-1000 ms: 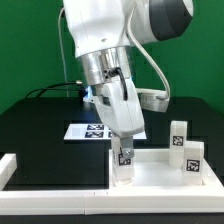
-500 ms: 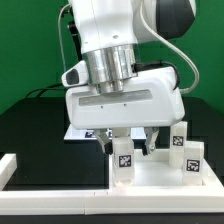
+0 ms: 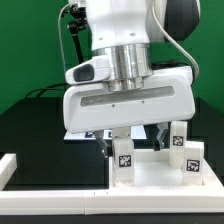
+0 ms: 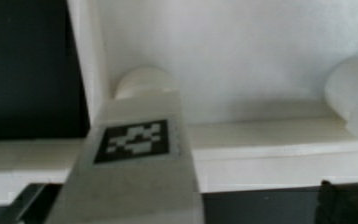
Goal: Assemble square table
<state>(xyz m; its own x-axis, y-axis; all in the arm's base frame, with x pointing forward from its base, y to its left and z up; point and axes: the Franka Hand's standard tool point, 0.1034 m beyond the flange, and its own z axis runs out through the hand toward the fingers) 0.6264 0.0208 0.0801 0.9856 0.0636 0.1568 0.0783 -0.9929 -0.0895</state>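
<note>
Arm [image 3: 125, 30] hangs nose-down over the work, its broad white hand block filling the middle of the exterior view. Pincer [image 3: 130, 140] is released — fingers spread wide, one fingertip [image 3: 111, 141] on either side of a leg, gripping nothing.

Leg [image 3: 123, 160] stands upright directly below the pincer, between the fingers, its tag facing the exterior camera. Whether the pads touch it, I cannot tell. Its foot meets the near corner of the top [image 3: 160, 176], the white square piece with raised rim that lies flat on the black table [image 3: 45, 135], spreading away from under the pincer toward the exterior view's right.

In the wrist view the same leg [image 4: 137, 160] rises straight toward the lens, tag [image 4: 135, 141] on its face, with the top's white floor [image 4: 229, 70] behind it and a round socket bump [image 4: 144, 80] just past it. Dark fingertips [image 4: 350, 200] show at the frame's lower corners, well clear of each other.

Two more legs stand on the top, to the exterior view's right of the pincer — one [image 3: 192, 160] nearer the camera, one [image 3: 179, 136] further back, both upright, both tagged.

Marker board [image 3: 88, 131] lies flat behind the pincer, mostly hidden by the hand block. A white rail [image 3: 50, 192] runs along the table's near edge, in front of the pincer.
</note>
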